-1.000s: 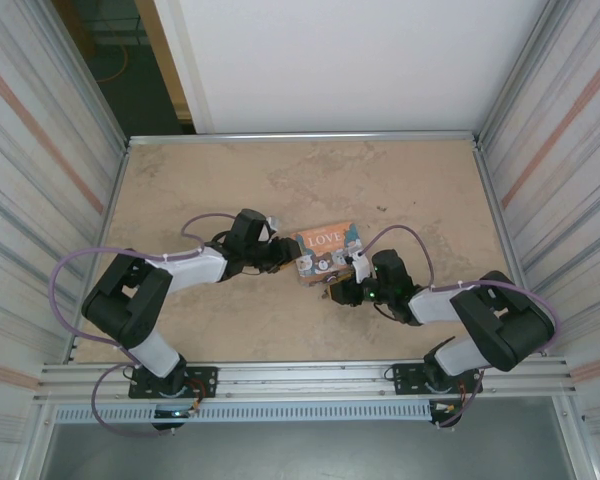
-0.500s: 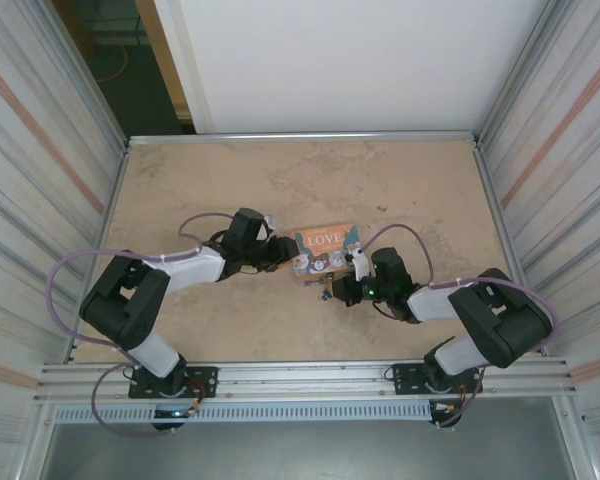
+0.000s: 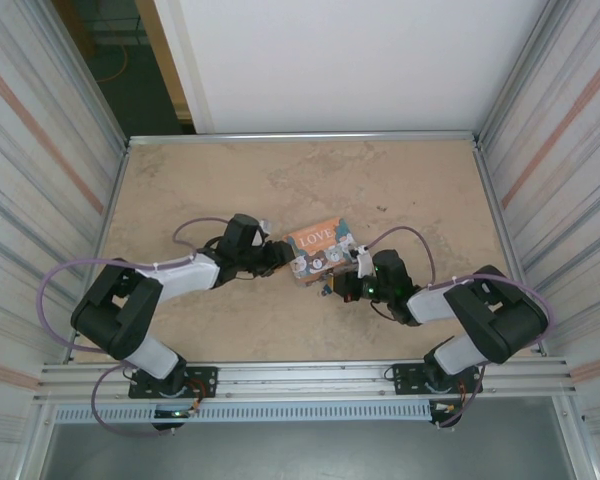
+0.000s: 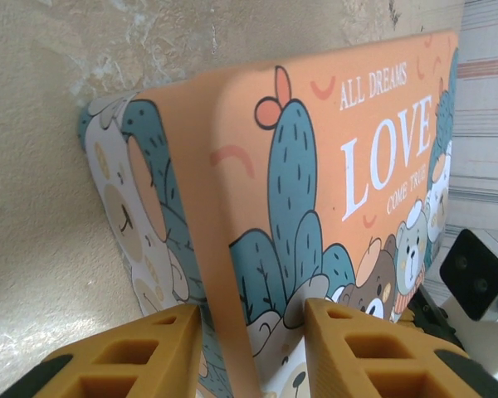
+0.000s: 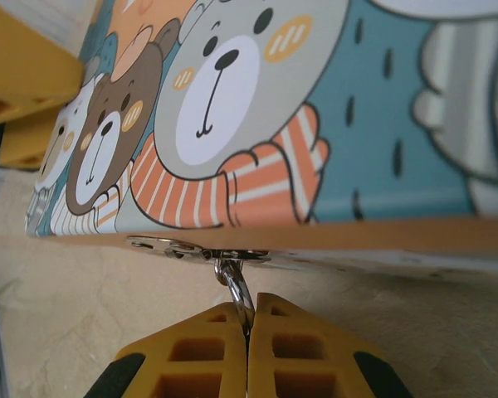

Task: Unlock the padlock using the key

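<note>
Orange box [image 4: 340,166] is clamped by the left gripper [image 4: 249,319], the right gripper [image 5: 249,311] pinches shut on the clasp's metal loop [image 5: 235,282], and unlocking is not yet done.

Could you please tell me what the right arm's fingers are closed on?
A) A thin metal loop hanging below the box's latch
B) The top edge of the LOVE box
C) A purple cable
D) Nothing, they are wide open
A: in the right wrist view the right fingers are pressed together on a metal loop hanging from the silver latch on the box.
</note>
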Robot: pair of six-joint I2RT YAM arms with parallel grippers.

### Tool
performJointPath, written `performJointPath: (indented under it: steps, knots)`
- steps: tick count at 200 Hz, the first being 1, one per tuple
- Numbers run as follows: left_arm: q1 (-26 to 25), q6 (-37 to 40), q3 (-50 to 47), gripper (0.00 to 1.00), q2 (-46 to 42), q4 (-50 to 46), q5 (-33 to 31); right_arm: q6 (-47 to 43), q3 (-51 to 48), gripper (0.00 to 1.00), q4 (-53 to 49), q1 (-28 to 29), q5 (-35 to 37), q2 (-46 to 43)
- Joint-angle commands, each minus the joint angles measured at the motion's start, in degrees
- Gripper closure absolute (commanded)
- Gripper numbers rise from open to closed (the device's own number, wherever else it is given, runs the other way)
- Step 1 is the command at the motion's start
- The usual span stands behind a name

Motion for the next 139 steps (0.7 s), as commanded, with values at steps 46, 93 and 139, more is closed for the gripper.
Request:
performJointPath:
  steps: [46,93,139]
  knots:
    - [-1.15,-0.09,-3.47,0.63,2.0,-6.86,-1.26,11.12,1.17,1.0,5.78,0.03,2.74,1.25]
    - [-1.12,-0.26,-3.65,0.63,2.38,-6.52,-1.1,15.4,2.66,1.0,5.58,-0.06,2.36,1.33]
    - [-1.11,-0.03,-3.73,0.63,2.62,-6.6,-0.96,17.97,3.62,1.0,4.97,-0.33,2.88,1.01]
